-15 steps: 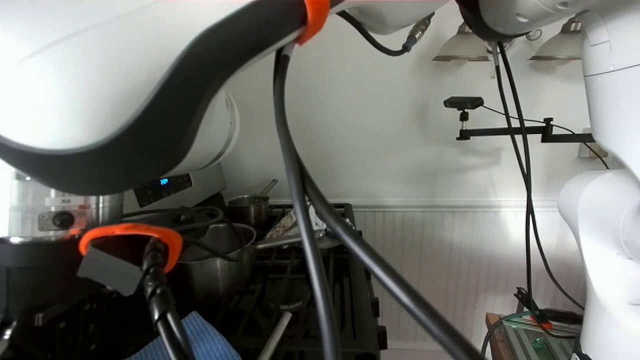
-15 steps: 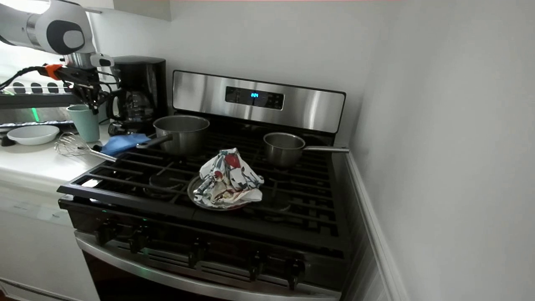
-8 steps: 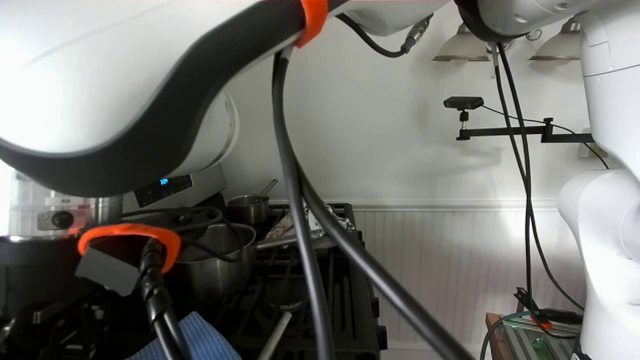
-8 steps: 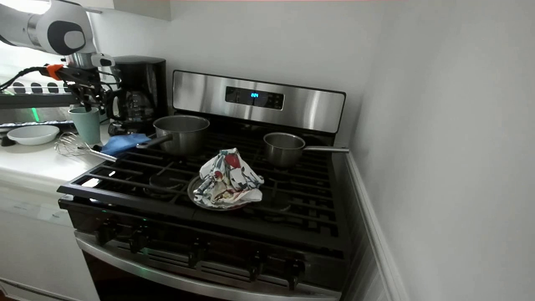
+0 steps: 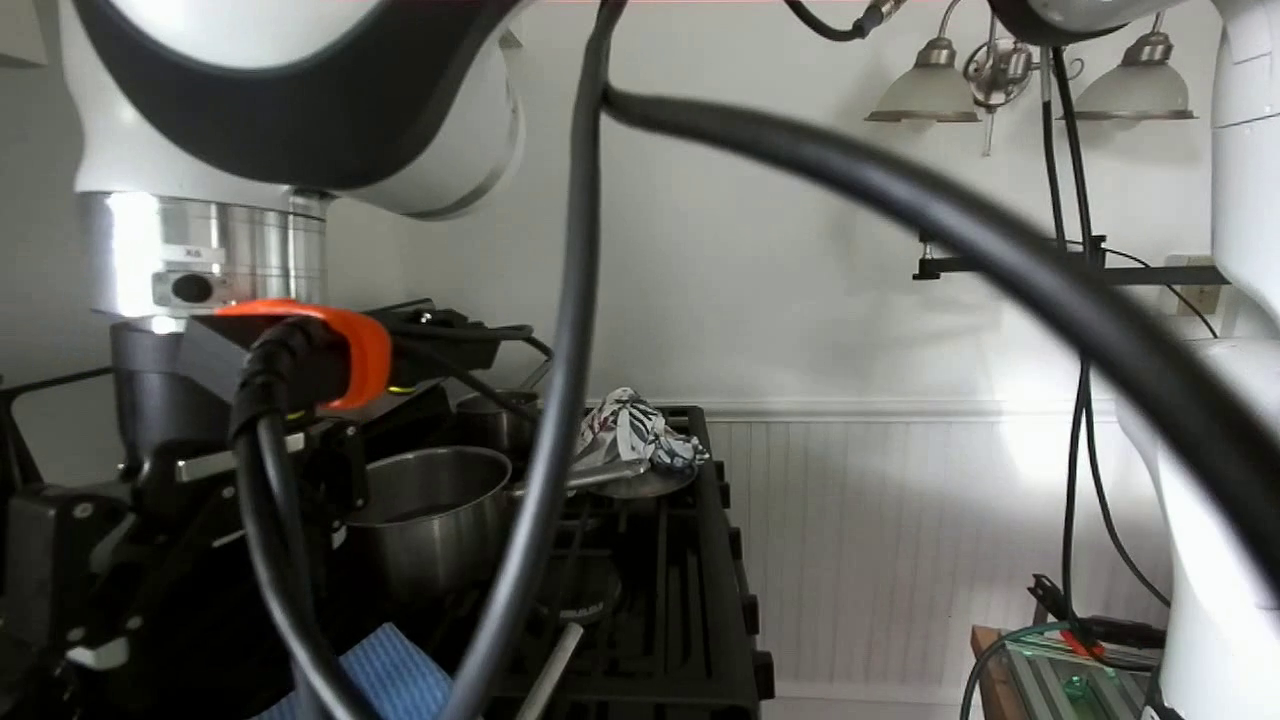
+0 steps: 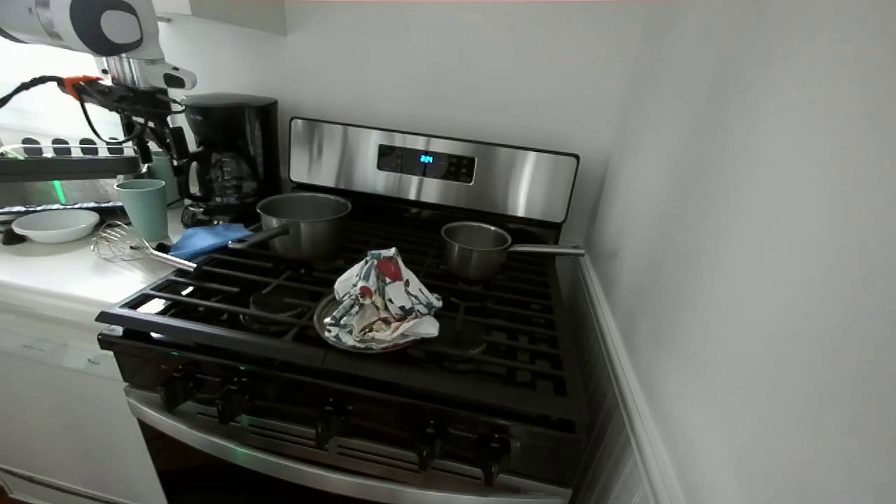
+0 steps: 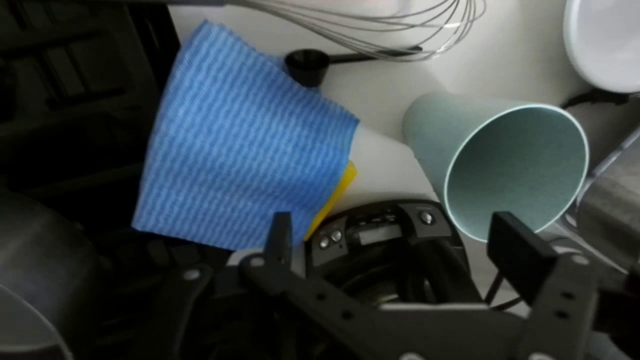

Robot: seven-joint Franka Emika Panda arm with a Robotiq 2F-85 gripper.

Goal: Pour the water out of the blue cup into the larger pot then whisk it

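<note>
The pale blue-green, tapering round cup (image 7: 500,160) stands upright on the white counter (image 6: 70,269), lower than the jaws; the wrist view puts its mouth just ahead of the right fingertip and shows its smooth inner wall, though whether water is in it I cannot tell. The jaws of the black gripper (image 7: 395,235) stand wide apart, clear above the cup's rim in an exterior view. Below their gap the wrist view shows the silver buttons of a black coffee maker (image 7: 385,240), while an exterior view gives its glass carafe (image 6: 231,171). Well ahead of the fingertips lies the steel whisk (image 7: 390,30), its wire loops spread in the wrist view, its straight handle (image 6: 171,261) whole in an exterior view. Nearer, ahead of the left fingertip, a blue cloth (image 7: 245,140) with a finely ridged weave spreads out; only the wrist view shows the yellow strip (image 7: 331,200) at its edge, and shows best the small black scoop (image 7: 307,67) beyond. To the side of that finger, the wrist view catches just a curve of the wide, cylindrical stainless-steel pot (image 6: 308,238), which both exterior views show standing on the black stove (image 6: 231,341). Farthest from the jaws, in both exterior views, are a smaller steel pot (image 6: 476,262) and a crumpled, flower-printed cloth (image 6: 385,301) on a round metal dish (image 6: 324,327).
</note>
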